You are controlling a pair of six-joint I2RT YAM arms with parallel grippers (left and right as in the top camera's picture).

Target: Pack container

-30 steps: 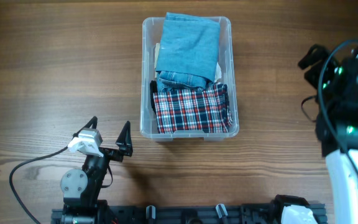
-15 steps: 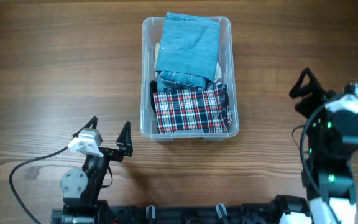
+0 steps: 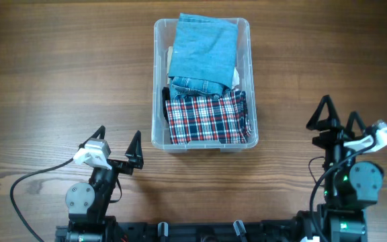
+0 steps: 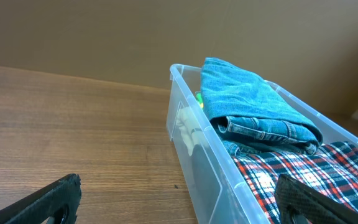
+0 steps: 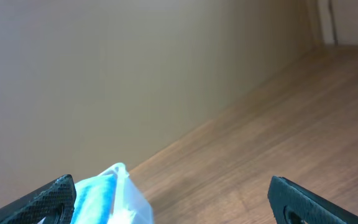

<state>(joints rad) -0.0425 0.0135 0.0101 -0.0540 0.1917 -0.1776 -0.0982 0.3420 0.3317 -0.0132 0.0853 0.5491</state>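
Both empty, agape: left claw (image 3: 119, 132), right claw (image 3: 340, 106); pale item (image 3: 171, 54) in container (image 3: 158, 101) half-hidden, perhaps cloth.

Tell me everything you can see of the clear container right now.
The container is a clear plastic rectangular bin with a rounded rim. It stands upright on the wooden table, open, with no lid in view. Folded blue jeans fill its far half and rise above the rim. A red, white and navy plaid cloth fills the near half. The open left gripper and right gripper both sit apart from it.
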